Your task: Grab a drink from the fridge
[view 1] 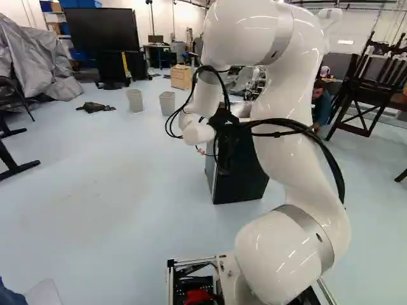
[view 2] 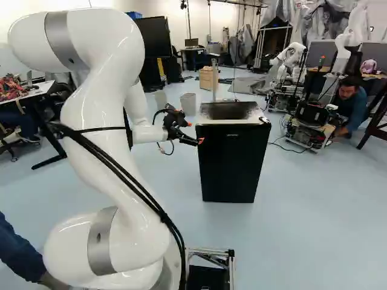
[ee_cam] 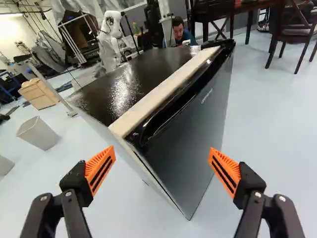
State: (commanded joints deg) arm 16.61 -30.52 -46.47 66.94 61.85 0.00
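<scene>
The gripper [view 2: 197,140] hangs near the upper left corner of the closed black fridge [view 2: 233,163] in the right base view. In the wrist view the gripper [ee_cam: 162,169] stands wide open, with nothing between its orange pads. Ahead of it is the near corner of the fridge [ee_cam: 183,144], the door on one side and the pale side wall on the other. The fridge's dark top [ee_cam: 129,87] has a light front edge. In the left base view the arm partly hides the fridge [view 1: 241,181]. No drink shows.
Two grey bins [view 2: 188,104] and a wooden crate [view 2: 208,78] stand beyond the fridge. Another robot [view 2: 290,69] is behind it. A person sits on the floor beside a wheeled machine [view 2: 308,124]. Dark chairs [ee_cam: 292,29] stand past the door side. A person's sleeve shows close beside the arm's foot.
</scene>
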